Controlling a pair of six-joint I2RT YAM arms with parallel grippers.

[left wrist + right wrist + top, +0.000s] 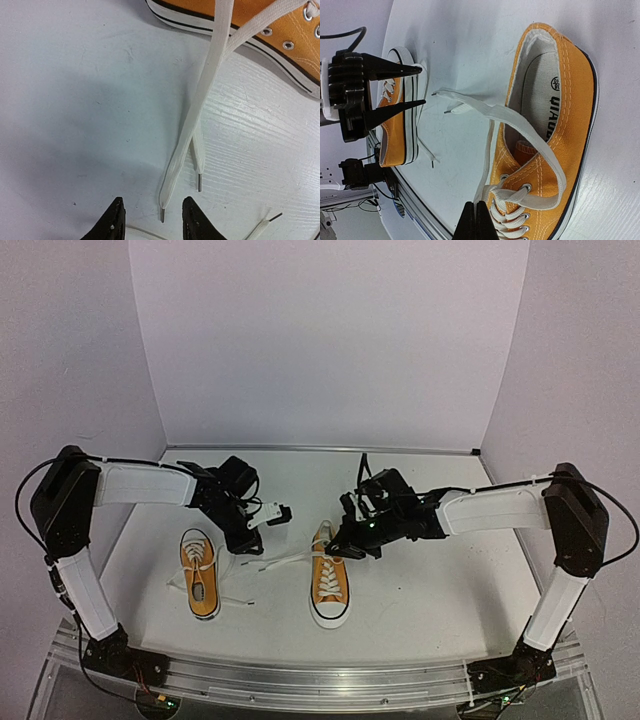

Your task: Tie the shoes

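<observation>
Two orange-yellow sneakers lie on the white table, the left shoe (200, 575) and the right shoe (330, 580). The right shoe's two white laces (285, 562) stretch left across the table. In the left wrist view the lace ends (185, 150) lie flat, and one metal tip sits between the open fingers of my left gripper (152, 220), untouched. My right gripper (476, 220) is shut by the right shoe's (555, 125) top eyelets, its tips against a lace strand (490, 165). I cannot tell whether it pinches that strand. My left gripper (422, 85) also shows open there.
The left shoe (395, 130) lies to the left and in front of my left gripper, its own loose lace (180, 580) spread beside it. A metal rail (300, 675) runs along the table's near edge. White walls (320, 340) close the back and sides.
</observation>
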